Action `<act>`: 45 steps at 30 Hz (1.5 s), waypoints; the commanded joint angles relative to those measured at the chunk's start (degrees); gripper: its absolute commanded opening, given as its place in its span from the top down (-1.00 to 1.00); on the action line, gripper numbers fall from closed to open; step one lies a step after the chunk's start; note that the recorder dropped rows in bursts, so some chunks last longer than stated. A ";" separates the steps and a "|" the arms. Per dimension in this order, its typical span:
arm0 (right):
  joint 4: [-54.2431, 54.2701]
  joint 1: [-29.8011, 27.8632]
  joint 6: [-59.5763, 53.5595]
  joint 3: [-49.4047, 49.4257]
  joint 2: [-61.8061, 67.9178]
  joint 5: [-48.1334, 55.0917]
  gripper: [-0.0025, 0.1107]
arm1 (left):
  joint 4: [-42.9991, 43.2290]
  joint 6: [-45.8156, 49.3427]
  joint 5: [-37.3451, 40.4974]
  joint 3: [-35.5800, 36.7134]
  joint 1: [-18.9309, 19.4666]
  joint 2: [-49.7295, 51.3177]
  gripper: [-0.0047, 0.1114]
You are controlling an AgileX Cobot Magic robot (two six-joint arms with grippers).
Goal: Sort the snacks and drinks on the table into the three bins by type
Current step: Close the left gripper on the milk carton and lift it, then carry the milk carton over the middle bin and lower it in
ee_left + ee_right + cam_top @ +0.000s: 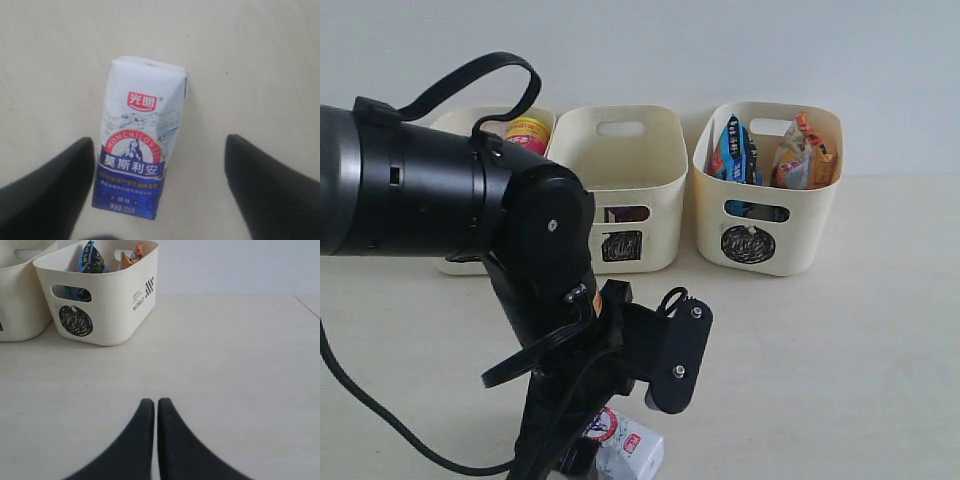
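Observation:
A blue-and-white carton (137, 150) with a red round logo lies on the table between the fingers of my left gripper (159, 145), which is open. One finger (60, 190) is close beside the carton; the other stands well apart. In the exterior view the carton (628, 447) shows at the bottom edge under the left arm. My right gripper (155, 402) is shut on nothing, well above bare table. The circle-marked bin (770, 215) holds a blue-black bag (733, 150) and an orange bag (807, 152). A tube top (527, 132) shows in the left bin (455, 122).
The middle bin (620, 160) bears a square mark, and something purple (618, 214) shows through its handle hole. The left arm (440, 190) hides most of the left bin and its mark. Open tabletop (230, 355) lies in front of the circle bin (115, 300).

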 commanded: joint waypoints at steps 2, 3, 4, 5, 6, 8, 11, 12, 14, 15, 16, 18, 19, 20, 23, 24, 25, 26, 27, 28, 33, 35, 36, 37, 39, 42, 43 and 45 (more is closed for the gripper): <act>0.05 -0.01 0.00 0.23 -0.32 -0.38 0.96 | -0.45 0.00 -2.72 1.22 -0.25 0.38 -0.55; 0.05 -0.01 0.00 0.23 -0.32 -0.38 0.96 | -0.13 0.49 -3.26 1.24 -0.14 1.04 -0.55; 0.05 -0.01 0.00 0.23 -0.32 -0.38 0.96 | 0.55 0.61 -3.92 1.34 -0.04 1.70 -0.54; 0.05 -0.01 0.00 0.23 -0.32 -0.38 0.96 | 1.14 0.61 -5.17 1.34 -0.04 2.29 -0.52; 0.05 -0.01 0.00 0.23 -0.32 -0.38 0.96 | 1.52 0.06 -6.11 1.34 -0.04 2.76 -0.49; 0.05 -0.01 0.00 0.23 -0.32 -0.38 0.96 | 2.15 -0.75 -8.43 1.34 -0.04 3.52 -0.40; 0.05 -0.01 0.00 0.23 -0.32 -0.38 0.96 | 2.35 -0.75 -10.72 1.34 -0.04 4.30 -0.34; 0.05 -0.01 0.00 0.23 -0.32 -0.38 0.96 | 2.35 -0.75 -10.82 1.34 -0.04 4.63 -0.34; 0.05 -0.01 0.00 0.23 -0.32 -0.38 0.96 | 2.35 -0.33 -10.69 1.34 -0.04 5.23 -0.34; 0.05 -0.01 0.00 0.23 -0.32 -0.38 0.96 | 2.35 -0.22 -10.47 1.34 -0.04 5.55 -0.34; 0.05 -0.01 0.00 0.23 -0.32 -0.38 0.96 | 2.51 -0.22 -10.10 1.34 -0.04 5.97 -0.34; 0.05 -0.01 0.00 0.23 -0.32 -0.38 0.96 | 3.01 -0.22 -9.56 1.34 -0.04 6.61 -0.34; 0.05 -0.01 0.00 0.23 -0.32 -0.38 0.96 | 3.46 -0.22 -9.43 1.34 -0.04 7.10 -0.34; 0.05 -0.01 0.00 0.23 -0.32 -0.38 0.96 | 3.83 -0.22 -9.43 1.34 -0.04 7.47 -0.34; 0.05 -0.01 0.00 0.23 -0.32 -0.38 0.96 | 3.94 -0.22 -9.87 1.34 -0.04 8.54 -0.34; 0.05 -0.01 0.00 0.23 -0.32 -0.38 0.96 | 4.07 -0.22 -10.14 1.34 -0.04 8.75 -0.34; 0.05 -0.01 0.00 0.23 -0.32 -0.38 0.96 | 4.43 -0.33 -10.61 1.34 -0.04 9.01 -0.34; 0.05 -0.01 0.00 0.23 -0.32 -0.38 0.96 | 4.43 -0.33 -11.00 1.34 -0.04 9.01 -0.34; 0.05 -0.01 0.00 0.23 -0.32 -0.38 0.96 | 4.43 -0.33 -11.44 1.34 -0.04 9.14 -0.34; 0.05 -0.01 0.00 0.23 -0.32 -0.38 0.96 | 4.43 -0.33 -11.69 1.34 0.07 9.14 -0.34; 0.05 -0.01 0.00 0.23 -0.32 -0.38 0.96 | 4.43 -0.56 -12.02 1.34 0.70 9.62 -0.30; 0.05 -0.01 0.00 0.23 -0.32 -0.38 0.96 | 4.43 -0.71 -12.02 1.34 0.70 9.62 0.01; 0.05 -0.01 0.00 0.23 -0.32 -0.38 0.96 | 4.43 -0.71 -11.89 1.34 0.70 9.62 0.34; 0.05 -0.01 0.00 0.23 -0.32 -0.38 0.96 | 4.43 -0.71 -11.76 1.34 0.70 9.62 0.54; 0.05 -0.01 0.00 0.23 -0.32 -0.38 0.96 | 4.43 -0.14 -11.35 1.34 0.70 9.62 0.84; 0.05 -0.01 0.00 0.23 -0.32 -0.38 0.96 | 4.07 -0.58 -10.72 1.12 0.70 9.62 0.84; 0.05 -0.01 0.00 0.23 -0.32 -0.38 0.96 | 3.41 -2.13 -10.59 0.45 0.70 9.26 0.84; 0.05 -0.01 0.00 0.23 -0.32 -0.38 0.96 | 2.46 -5.68 -8.57 -2.31 0.70 7.79 0.84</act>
